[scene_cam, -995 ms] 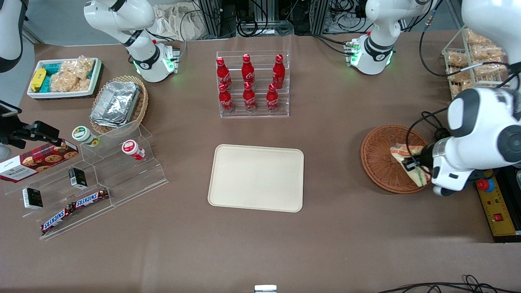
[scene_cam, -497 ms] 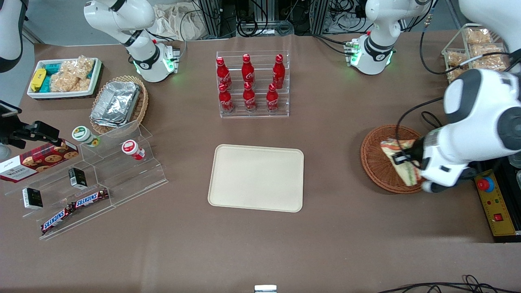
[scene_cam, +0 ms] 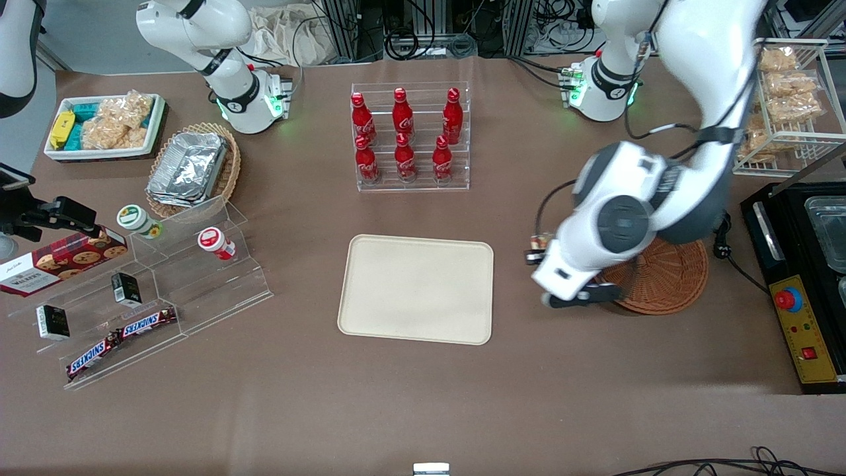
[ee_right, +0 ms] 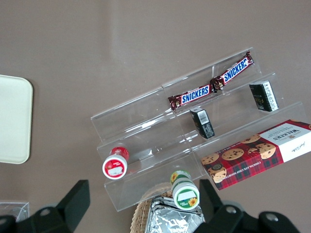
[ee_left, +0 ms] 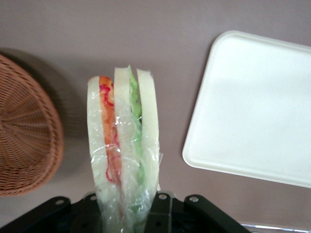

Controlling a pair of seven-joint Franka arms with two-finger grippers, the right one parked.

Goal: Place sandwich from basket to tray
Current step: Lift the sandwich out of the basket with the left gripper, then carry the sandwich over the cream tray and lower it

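Note:
My left gripper is shut on the sandwich, a clear-wrapped white-bread wedge with orange and green filling. Its black fingers press the wedge's narrow end. The sandwich hangs over bare brown table, between the reddish-brown wicker basket and the cream tray. In the front view the white wrist covers the gripper and the sandwich. It sits over the basket's edge nearest the tray. Nothing lies on the tray, and the visible part of the basket holds nothing.
A clear rack of red bottles stands farther from the front camera than the tray. Toward the parked arm's end are a stepped acrylic shelf with snacks and a tan basket of foil containers. A control box sits beside the basket.
The gripper has lifted the sandwich out of the basket and carried it toward the tray. The arm now covers the basket's tray-side edge.

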